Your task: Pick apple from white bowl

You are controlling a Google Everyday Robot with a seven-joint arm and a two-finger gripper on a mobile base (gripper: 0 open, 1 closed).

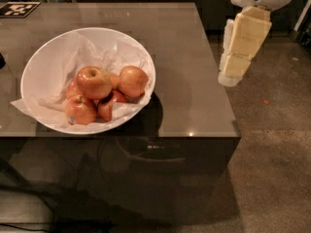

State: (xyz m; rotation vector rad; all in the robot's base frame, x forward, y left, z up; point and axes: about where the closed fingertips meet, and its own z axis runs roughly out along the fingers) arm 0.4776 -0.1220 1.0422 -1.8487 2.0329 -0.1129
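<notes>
The white bowl [34,57] stands on the left half of the grey table and is lined with crumpled white paper. Several red-yellow apples lie in it. One apple [94,81] sits on top, another [132,80] is to its right, and a third [80,109] is at the front. My gripper [229,76], cream-coloured and pointing down, hangs at the upper right over the table's right edge. It is well to the right of the bowl and touches nothing.
The glossy grey table [189,96] ends at its right edge near the gripper, with brown floor [277,144] beyond. A black-and-white marker tag [17,8] lies at the table's far left corner. Dark cabinets line the back.
</notes>
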